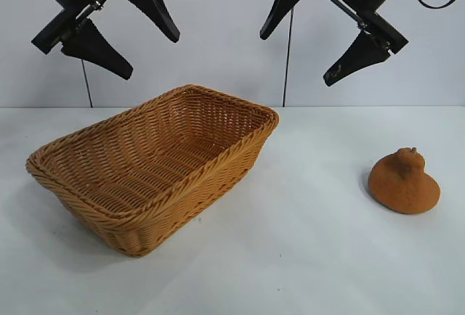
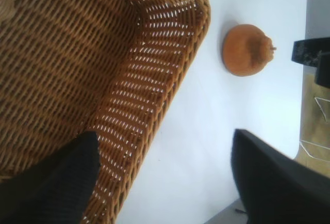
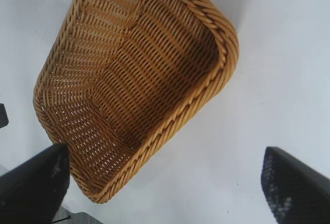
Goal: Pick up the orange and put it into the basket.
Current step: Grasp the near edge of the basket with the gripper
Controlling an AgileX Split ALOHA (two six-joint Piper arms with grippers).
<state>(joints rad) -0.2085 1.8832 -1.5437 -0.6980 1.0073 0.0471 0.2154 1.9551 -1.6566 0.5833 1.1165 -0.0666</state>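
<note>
The orange (image 1: 404,181), dull brownish-orange with a knob on top, sits on the white table at the right, apart from the basket. It also shows in the left wrist view (image 2: 246,49). The tan woven basket (image 1: 109,217) stands empty at the left centre; it shows in the left wrist view (image 2: 170,87) and the right wrist view (image 3: 175,123). My left gripper (image 1: 152,57) hangs open high above the basket's far side. My right gripper (image 1: 296,59) hangs open high above the table, up and left of the orange. Both hold nothing.
The white table (image 1: 305,257) spreads between the basket and the orange and toward the front. A pale wall stands behind, with thin dark cables (image 1: 288,54) running down it.
</note>
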